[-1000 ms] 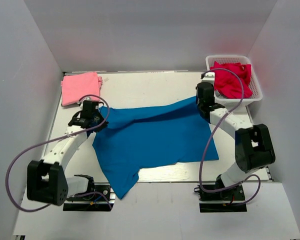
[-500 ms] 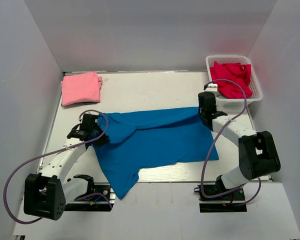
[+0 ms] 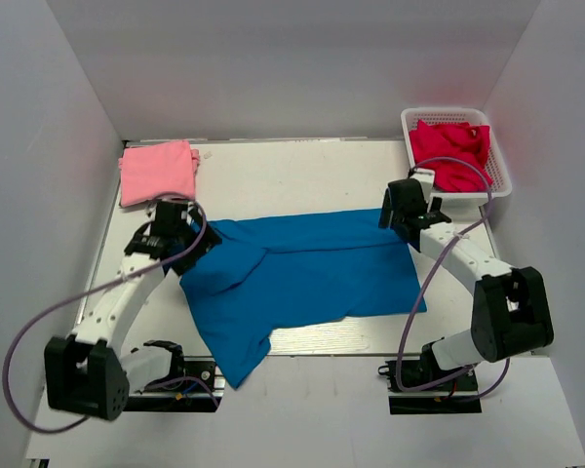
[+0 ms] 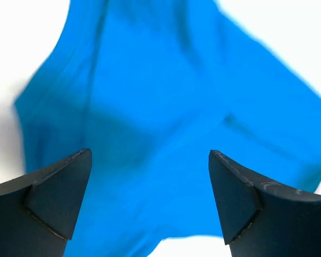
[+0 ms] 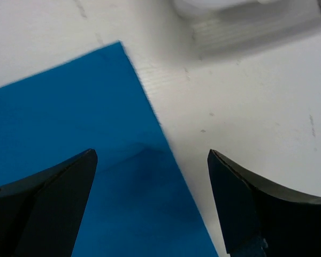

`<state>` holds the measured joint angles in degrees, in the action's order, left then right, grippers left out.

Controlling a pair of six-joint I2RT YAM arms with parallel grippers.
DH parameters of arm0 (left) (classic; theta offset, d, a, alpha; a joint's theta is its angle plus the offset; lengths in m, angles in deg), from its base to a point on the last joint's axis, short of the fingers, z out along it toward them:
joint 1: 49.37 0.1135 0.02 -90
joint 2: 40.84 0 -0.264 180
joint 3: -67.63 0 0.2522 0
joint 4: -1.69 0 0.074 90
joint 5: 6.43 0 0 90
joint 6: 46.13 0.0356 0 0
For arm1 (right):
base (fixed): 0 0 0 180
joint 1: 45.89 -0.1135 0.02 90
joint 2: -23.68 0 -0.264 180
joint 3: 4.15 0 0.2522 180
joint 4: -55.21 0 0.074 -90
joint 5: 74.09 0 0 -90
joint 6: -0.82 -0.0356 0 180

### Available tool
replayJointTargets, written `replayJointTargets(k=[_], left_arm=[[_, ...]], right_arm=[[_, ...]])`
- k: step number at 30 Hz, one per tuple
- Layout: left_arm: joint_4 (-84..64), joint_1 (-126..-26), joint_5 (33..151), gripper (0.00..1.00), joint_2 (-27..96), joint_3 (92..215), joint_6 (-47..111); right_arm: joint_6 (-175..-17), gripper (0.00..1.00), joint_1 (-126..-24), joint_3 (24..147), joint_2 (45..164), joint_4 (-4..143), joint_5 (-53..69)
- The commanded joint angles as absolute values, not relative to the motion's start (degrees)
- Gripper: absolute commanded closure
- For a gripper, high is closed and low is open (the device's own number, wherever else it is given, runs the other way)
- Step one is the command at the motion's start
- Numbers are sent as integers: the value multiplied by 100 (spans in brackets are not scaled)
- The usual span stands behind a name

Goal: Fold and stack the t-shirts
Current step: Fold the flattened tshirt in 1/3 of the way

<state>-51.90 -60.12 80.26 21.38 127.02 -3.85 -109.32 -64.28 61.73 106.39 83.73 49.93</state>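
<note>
The blue t-shirt (image 3: 302, 273) lies spread across the middle of the table (image 3: 302, 180). Its far edge is straight and its left part is bunched in folds. One end of it hangs past the table's near edge, beside the left arm's base.

The left gripper (image 4: 150, 154) is over the shirt's far left corner. Its fingers are spread wide with nothing between them. The wrist view there is blurred, but the tips are above the cloth. In the top view the gripper hides that corner.

The right gripper (image 5: 151, 153) is over the shirt's far right corner. It too is spread wide and holds nothing. The shirt's edge runs between its fingers, with bare table to the right.

The pink t-shirt (image 3: 158, 172) lies folded, close to the blue shirt beyond its left end.

A white basket (image 3: 497, 180) stands beyond the shirt's right end. It holds a red garment (image 3: 453, 151), partly hidden by the basket's wall and a cable.
</note>
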Motion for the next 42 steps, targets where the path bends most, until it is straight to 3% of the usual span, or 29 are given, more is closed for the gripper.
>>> replayJointTargets(k=[1, 5, 9, 17, 27, 34, 39, 42], left_arm=[[-4548, -6027, 7803, 0, 2840, 13279, -140], [-3740, -6027, 7865, 0, 4112, 13806, -7], [-3405, -5975, 7846, 0, 5167, 14395, 124], [-4290, -5861, 7242, 0, 7005, 15758, 247], [-4344, -5808, 7135, 0, 8290, 16873, 98], [-4922, -5702, 7240, 0, 9810, 19614, 502], [-5188, -5588, 7635, 0, 10260, 21084, 897], [-4698, -5588, 8057, 0, 9454, 20368, 985]], right_arm=[[-10571, 10, -6435, 6507, 10515, 7848, 3924], [-10439, 10, -6444, 7033, 11366, 7635, 3025], [-10605, 10, -6426, 7718, 12184, 7714, 2936], [-11185, 10, -6321, 8247, 13335, 7925, 2980], [-11353, 10, -5846, 8817, 14302, 8277, 2707], [-10826, 10, -5776, 10276, 15032, 8680, 2548], [-10571, 10, -5811, 11350, 15147, 8963, 2847], [-10342, 10, -5872, 11202, 14770, 8813, 2497]])
